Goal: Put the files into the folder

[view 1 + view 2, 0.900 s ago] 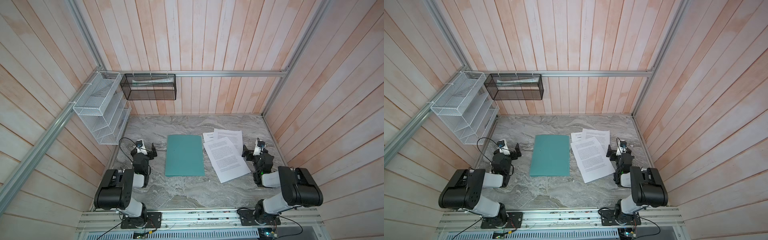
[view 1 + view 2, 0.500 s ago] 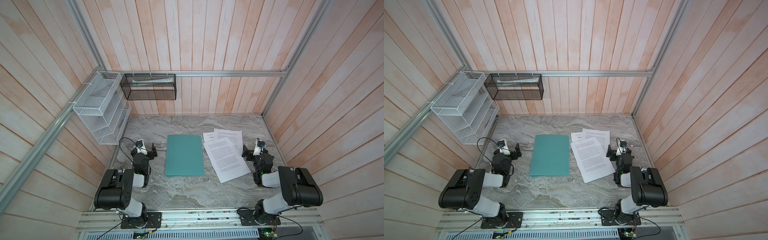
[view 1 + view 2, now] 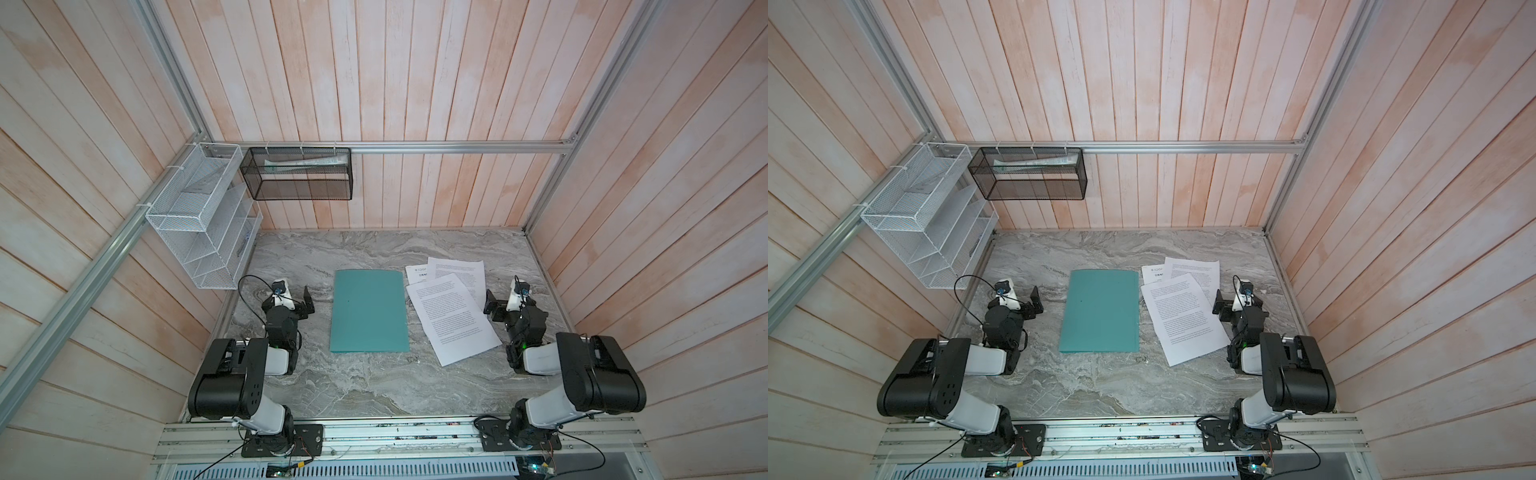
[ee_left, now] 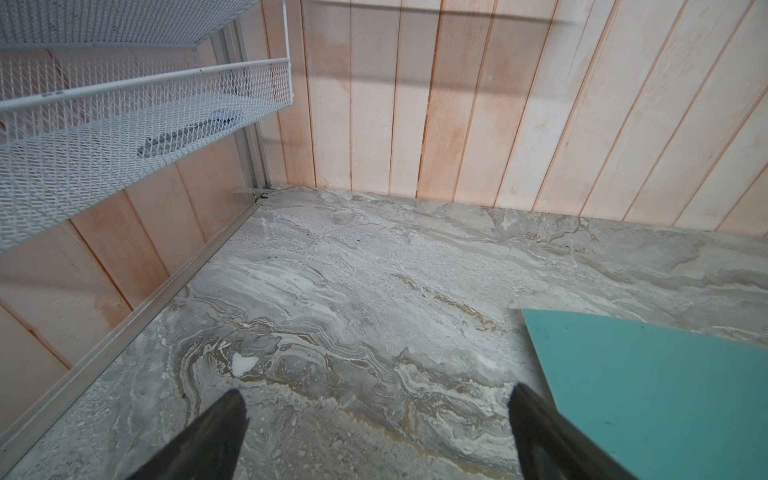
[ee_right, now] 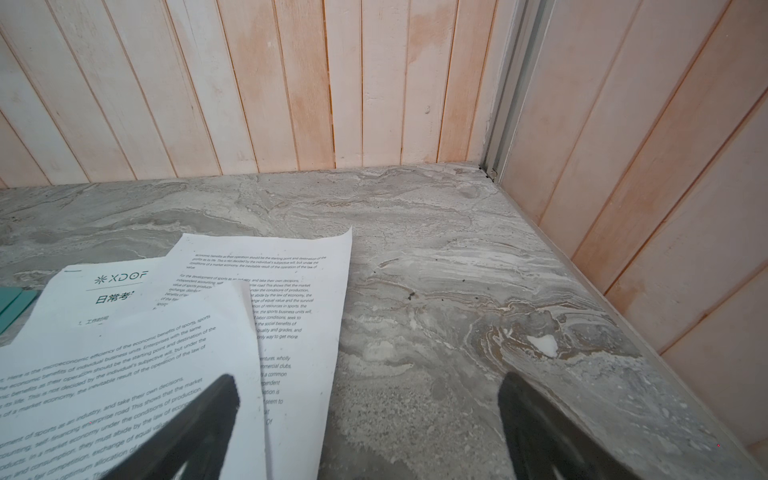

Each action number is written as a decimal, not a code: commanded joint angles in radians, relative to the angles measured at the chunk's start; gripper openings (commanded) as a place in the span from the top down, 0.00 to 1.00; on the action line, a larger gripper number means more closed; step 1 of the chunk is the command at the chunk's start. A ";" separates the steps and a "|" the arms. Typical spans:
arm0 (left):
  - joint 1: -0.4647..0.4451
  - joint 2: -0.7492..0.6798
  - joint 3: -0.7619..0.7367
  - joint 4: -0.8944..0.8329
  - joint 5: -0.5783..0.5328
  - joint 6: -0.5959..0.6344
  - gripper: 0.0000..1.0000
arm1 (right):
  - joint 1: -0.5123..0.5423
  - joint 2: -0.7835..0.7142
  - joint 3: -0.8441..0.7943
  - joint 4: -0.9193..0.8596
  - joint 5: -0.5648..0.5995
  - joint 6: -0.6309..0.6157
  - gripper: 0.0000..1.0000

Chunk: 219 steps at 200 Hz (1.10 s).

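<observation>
In both top views the folder [image 3: 369, 316] lies closed and flat at mid-frame on the marble bench [image 3: 374, 386]. The files [image 3: 453, 320], three overlapping printed sheets, lie fanned just right of it, outside the folder. The left jaws, left of the folder, and the right jaws, at the files' right edge, stand spread wide, holding nothing.

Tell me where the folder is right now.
In both top views the folder lies flat and closed at the middle of the table, immediately left of the fanned files.
</observation>
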 commanded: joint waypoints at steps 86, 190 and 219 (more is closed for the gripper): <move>-0.004 -0.018 0.006 0.016 0.007 0.017 0.00 | -0.003 -0.011 0.019 0.010 0.005 0.006 0.02; -0.127 -0.409 0.308 -0.930 0.067 -0.430 0.00 | 0.016 -0.249 0.393 -0.669 -0.056 0.374 0.02; -0.247 -0.549 0.267 -1.080 0.060 -0.639 0.00 | 0.118 -0.222 0.423 -0.730 -0.202 0.461 0.04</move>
